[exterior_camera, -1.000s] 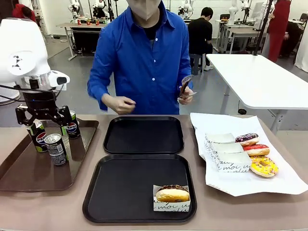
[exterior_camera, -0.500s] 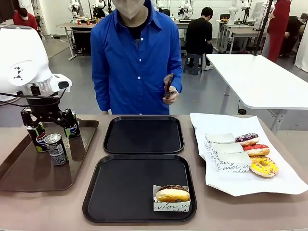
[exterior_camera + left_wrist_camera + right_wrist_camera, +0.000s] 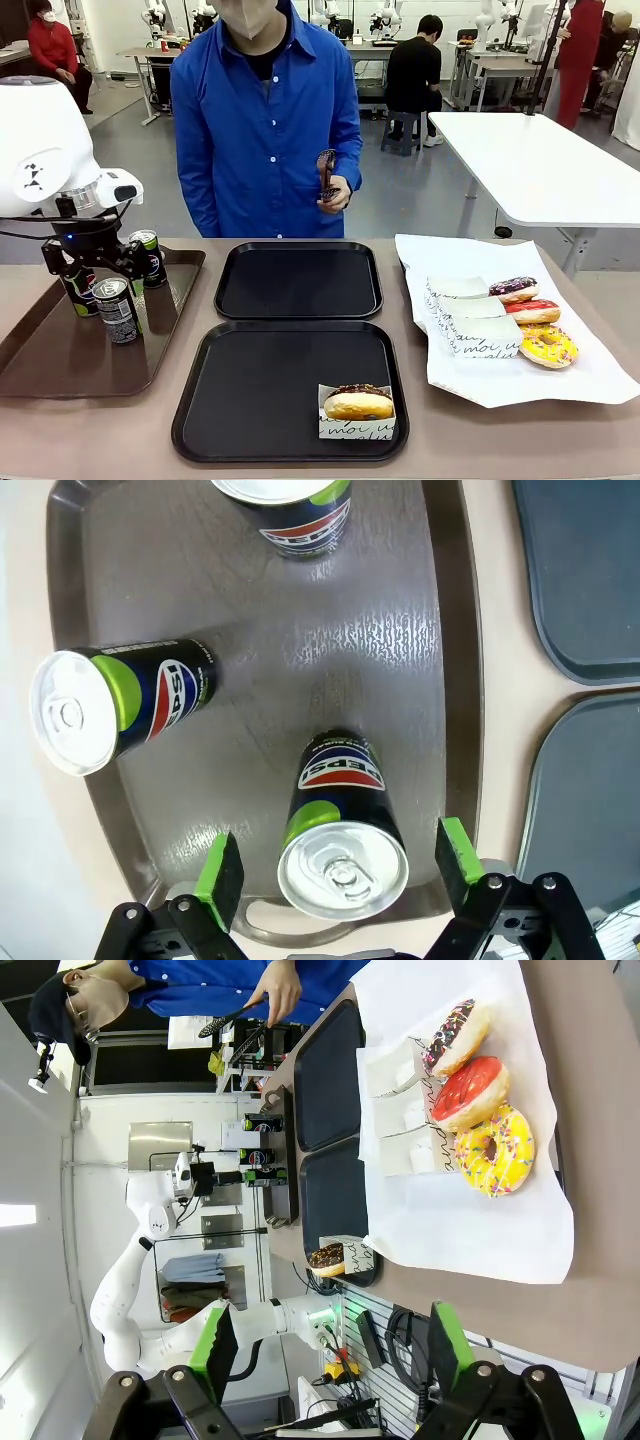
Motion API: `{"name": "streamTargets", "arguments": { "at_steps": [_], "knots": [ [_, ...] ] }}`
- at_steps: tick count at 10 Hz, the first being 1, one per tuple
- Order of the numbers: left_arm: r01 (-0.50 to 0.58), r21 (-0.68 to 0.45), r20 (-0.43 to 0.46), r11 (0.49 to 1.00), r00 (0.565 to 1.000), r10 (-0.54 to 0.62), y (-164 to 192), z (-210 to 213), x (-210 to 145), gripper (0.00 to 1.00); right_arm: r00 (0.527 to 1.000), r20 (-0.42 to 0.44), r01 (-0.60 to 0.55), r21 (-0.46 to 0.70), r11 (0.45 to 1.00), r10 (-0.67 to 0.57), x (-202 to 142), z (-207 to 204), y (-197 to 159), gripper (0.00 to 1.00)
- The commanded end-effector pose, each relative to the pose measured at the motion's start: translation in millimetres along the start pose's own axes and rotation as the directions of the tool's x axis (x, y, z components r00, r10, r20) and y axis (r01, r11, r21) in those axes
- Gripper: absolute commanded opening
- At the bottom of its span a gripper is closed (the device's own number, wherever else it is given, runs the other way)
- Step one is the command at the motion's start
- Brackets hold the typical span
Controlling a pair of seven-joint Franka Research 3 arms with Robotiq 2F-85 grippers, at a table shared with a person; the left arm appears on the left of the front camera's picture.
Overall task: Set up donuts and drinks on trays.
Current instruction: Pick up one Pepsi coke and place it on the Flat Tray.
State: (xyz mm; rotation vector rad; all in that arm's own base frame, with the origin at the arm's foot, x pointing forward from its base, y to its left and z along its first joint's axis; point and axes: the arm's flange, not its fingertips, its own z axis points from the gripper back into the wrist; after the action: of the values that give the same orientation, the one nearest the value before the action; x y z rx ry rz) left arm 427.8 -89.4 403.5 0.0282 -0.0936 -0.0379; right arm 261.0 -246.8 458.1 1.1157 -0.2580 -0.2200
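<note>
Three Pepsi cans stand on a long brown tray [image 3: 60,360]: a near can [image 3: 118,310], a left can [image 3: 80,290] and a far can [image 3: 150,258]. My left gripper [image 3: 93,264] hovers open above them. In the left wrist view its green pads [image 3: 220,875] straddle the near can [image 3: 340,820] without touching it. Two black trays lie mid-table, the far one [image 3: 298,282] bare and the near one [image 3: 270,390] holding a chocolate donut [image 3: 358,402] in a paper sleeve. My right gripper [image 3: 330,1350] is open with nothing between its fingers, high above the table.
Three donuts, chocolate [image 3: 513,289], red [image 3: 533,311] and yellow [image 3: 547,345], lie on white paper [image 3: 470,380] at the right. A person in a blue shirt stands at the far edge holding dark tongs [image 3: 326,172]. The brown tray's rim [image 3: 462,680] separates the cans from the black trays.
My left gripper has come down slightly toward the cans, still open. The person has stepped to the left with the tongs. Cans and donuts have not moved.
</note>
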Motion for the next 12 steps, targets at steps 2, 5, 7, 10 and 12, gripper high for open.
{"name": "streamTargets", "arguments": {
  "at_steps": [2,5,7,10,12],
  "knots": [
    [0.011,-0.03,-0.003,0.999,1.0,-0.011,-3.1,-13.3,0.5,1.0,1.0,-0.012,-0.004,0.0,1.0,0.004,-1.5,0.8,-1.5,1.0],
    [0.008,-0.024,-0.038,1.0,0.999,-0.009,-4.3,-21.4,-0.7,1.0,1.0,-0.012,-0.004,0.0,1.0,0.004,-1.5,0.8,-1.5,1.0],
    [-0.008,-0.034,-0.031,0.999,1.0,0.007,0.8,-24.5,-1.8,1.0,1.0,-0.012,-0.004,0.0,1.0,0.004,-1.5,0.8,-1.5,1.0],
    [0.009,-0.043,-0.043,0.999,0.999,-0.011,2.0,-21.3,0.5,0.5,1.0,-0.012,-0.004,0.0,1.0,0.004,-1.5,0.8,-1.5,1.0],
    [-0.002,-0.052,-0.066,0.999,0.998,-0.001,2.4,-17.7,-1.2,0.0,1.0,-0.012,-0.004,0.0,1.0,0.004,-1.5,0.8,-1.5,1.0]
  ]
}}
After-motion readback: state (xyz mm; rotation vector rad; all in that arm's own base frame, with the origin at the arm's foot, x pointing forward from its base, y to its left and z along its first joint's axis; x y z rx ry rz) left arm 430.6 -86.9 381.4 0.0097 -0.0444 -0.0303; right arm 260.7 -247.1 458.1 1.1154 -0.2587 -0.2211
